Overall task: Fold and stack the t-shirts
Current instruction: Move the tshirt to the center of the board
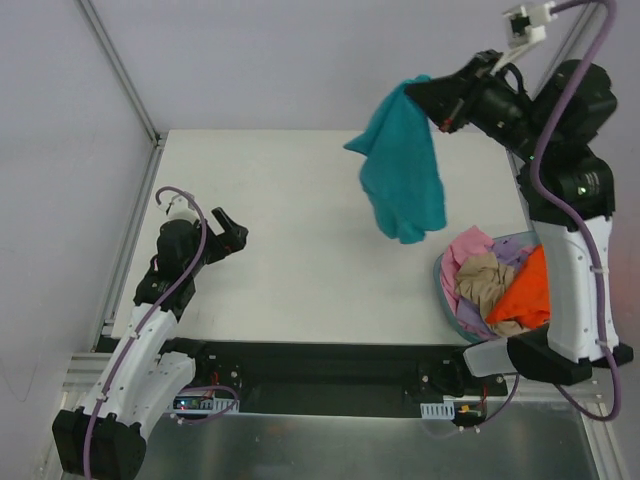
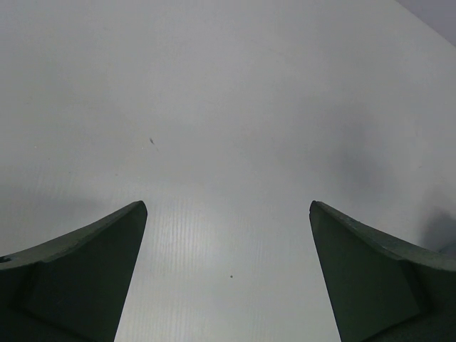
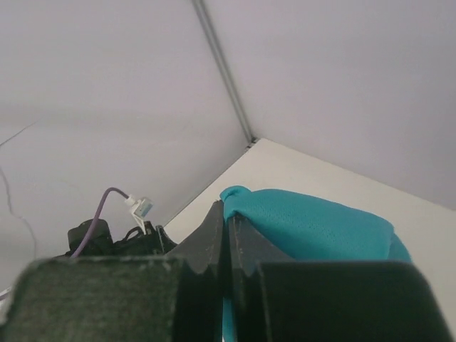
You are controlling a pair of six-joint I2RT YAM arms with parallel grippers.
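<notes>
One teal shirt [image 1: 405, 170] hangs bunched in the air over the far right part of the desk [image 1: 290, 230]. It is pinched at its top by the right tool [image 1: 430, 100], whose jaws are pressed together on the cloth. Whether the shirt's lower end touches the desk cannot be told. Just beside it, at the desk's right edge, a round basket [image 1: 443, 290] holds a pink shirt [image 1: 468, 245], a tan shirt [image 1: 485, 280], an orange shirt [image 1: 528, 290] and a lavender shirt [image 1: 470, 318] heaped together, and the right arm rises close against the basket's outer side. Open desk surface spreads across the middle and left. The left tool [image 1: 228, 228] sits near the left edge, jaws spread wide with only bare desk showing between them, well apart from the teal shirt. A metal rail [image 1: 130, 240] borders the desk's left side.
</notes>
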